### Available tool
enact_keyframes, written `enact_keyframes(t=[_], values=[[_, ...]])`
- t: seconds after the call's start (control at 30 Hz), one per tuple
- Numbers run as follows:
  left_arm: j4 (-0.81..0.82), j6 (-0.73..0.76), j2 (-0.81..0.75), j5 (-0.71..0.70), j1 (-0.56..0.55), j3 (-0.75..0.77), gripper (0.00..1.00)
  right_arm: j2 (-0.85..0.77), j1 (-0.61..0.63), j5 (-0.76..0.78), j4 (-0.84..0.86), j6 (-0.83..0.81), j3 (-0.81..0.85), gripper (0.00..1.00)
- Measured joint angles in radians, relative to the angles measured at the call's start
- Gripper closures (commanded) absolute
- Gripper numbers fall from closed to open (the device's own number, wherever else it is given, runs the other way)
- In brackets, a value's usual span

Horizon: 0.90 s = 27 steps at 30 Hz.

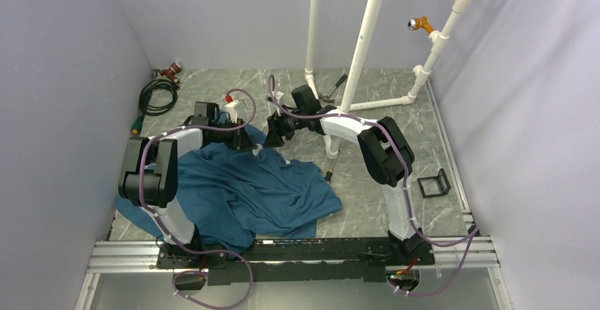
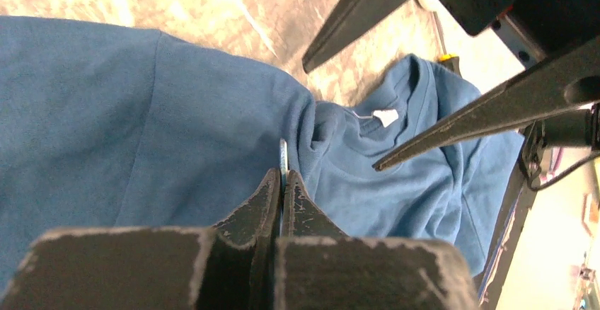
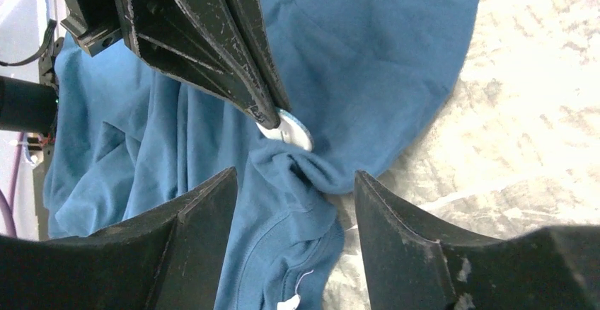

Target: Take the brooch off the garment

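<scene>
- Neck tag (image 2: 385, 117): a small white patch inside the garment (image 1: 262, 190) collar. Any print on it is too small to read.
- Brooch (image 3: 289, 130): a whitish disc, largely hidden by the left fingers (image 2: 263, 200), which are clamped on its rim. The left wrist view shows only its thin edge.
- The brooch lies against a bunched fold at the garment's far edge.
- Right fingers (image 3: 198, 225): apart, astride that fold, holding nothing.
- Garment: soft teal cloth, rumpled on a grey marbled surface (image 1: 382, 147).

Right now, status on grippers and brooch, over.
Left gripper shut on brooch. Right gripper open, above bunched garment fold. Brooch against cloth, not clear. Nothing blocking.
</scene>
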Motion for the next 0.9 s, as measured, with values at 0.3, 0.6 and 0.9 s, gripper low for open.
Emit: enact_keyframes(t=[0.3,0.6,0.9], values=[[-0.224,0.246,-0.009,0.085,0.034,0.067,1.00,-0.010,0.007,-0.024,0.011,-0.102,-0.004,0.25],[-0.394,0.496,-0.045,0.184,0.064,0.069,1.00,-0.027,0.016,-0.164,0.037,-0.163,-0.013,0.25],[-0.508,0.696,-0.076,0.233,0.064,0.071,1.00,-0.027,0.037,-0.245,0.121,-0.135,-0.026,0.44]])
